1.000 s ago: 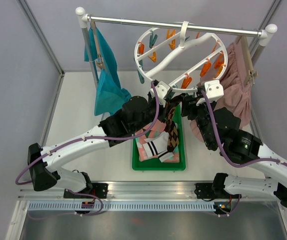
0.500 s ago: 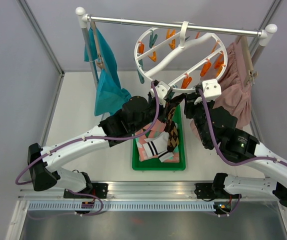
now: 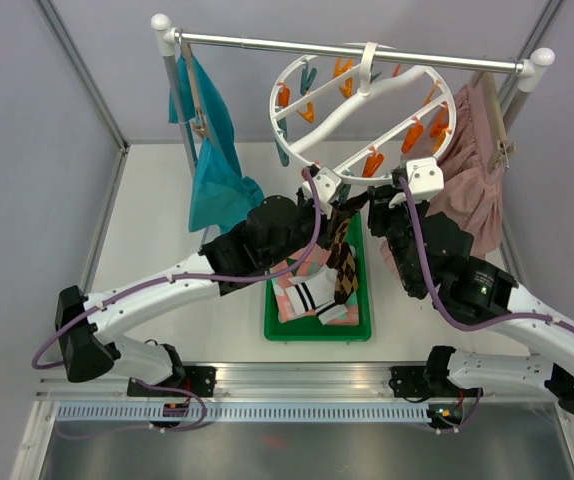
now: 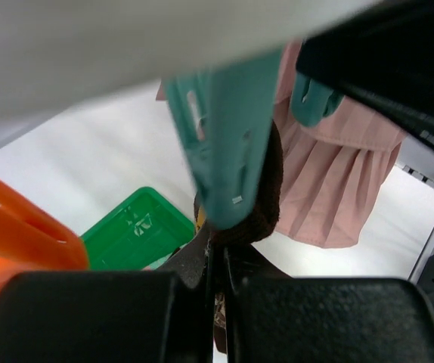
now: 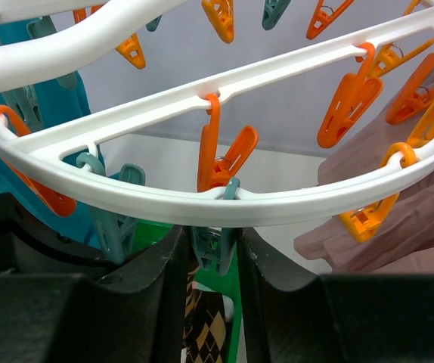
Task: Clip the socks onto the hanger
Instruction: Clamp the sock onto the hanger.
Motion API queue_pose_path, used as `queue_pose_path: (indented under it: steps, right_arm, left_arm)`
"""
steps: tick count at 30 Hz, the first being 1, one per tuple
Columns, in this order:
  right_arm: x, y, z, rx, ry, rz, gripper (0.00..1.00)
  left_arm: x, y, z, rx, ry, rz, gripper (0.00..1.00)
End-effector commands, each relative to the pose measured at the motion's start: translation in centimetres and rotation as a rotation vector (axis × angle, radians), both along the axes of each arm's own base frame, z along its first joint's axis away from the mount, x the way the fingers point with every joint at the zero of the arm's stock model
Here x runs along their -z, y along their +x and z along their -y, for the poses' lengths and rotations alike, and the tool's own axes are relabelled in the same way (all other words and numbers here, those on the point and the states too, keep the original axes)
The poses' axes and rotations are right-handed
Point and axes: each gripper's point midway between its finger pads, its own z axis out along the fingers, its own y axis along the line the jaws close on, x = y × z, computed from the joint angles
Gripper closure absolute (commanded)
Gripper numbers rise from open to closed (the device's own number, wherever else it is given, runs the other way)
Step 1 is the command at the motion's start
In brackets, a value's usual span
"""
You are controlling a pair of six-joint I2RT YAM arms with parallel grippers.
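Right gripper point(image 5: 211, 249) hangs above white table point(image 3: 152, 200), grey walls point(image 3: 27, 120).

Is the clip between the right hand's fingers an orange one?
No, the right hand grips a teal clip on the hanger's near rim.

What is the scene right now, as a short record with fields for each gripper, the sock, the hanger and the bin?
left gripper: shut on the argyle sock, raised just under the hanger
right gripper: closed on a teal clip on the hanger's near rim
argyle sock: hangs down over the green bin
green bin: holds more socks
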Motion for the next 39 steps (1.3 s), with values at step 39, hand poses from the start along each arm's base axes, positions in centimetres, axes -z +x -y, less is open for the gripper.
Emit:
queue_pose_path:
  steps: [39]
  right_arm:
    - [-0.2, 0.2, -0.3, 0.027, 0.069, -0.013, 1.0]
  left_arm:
    - [-3.2, -1.0, 0.7, 0.057, -0.12, -0.009, 0.98]
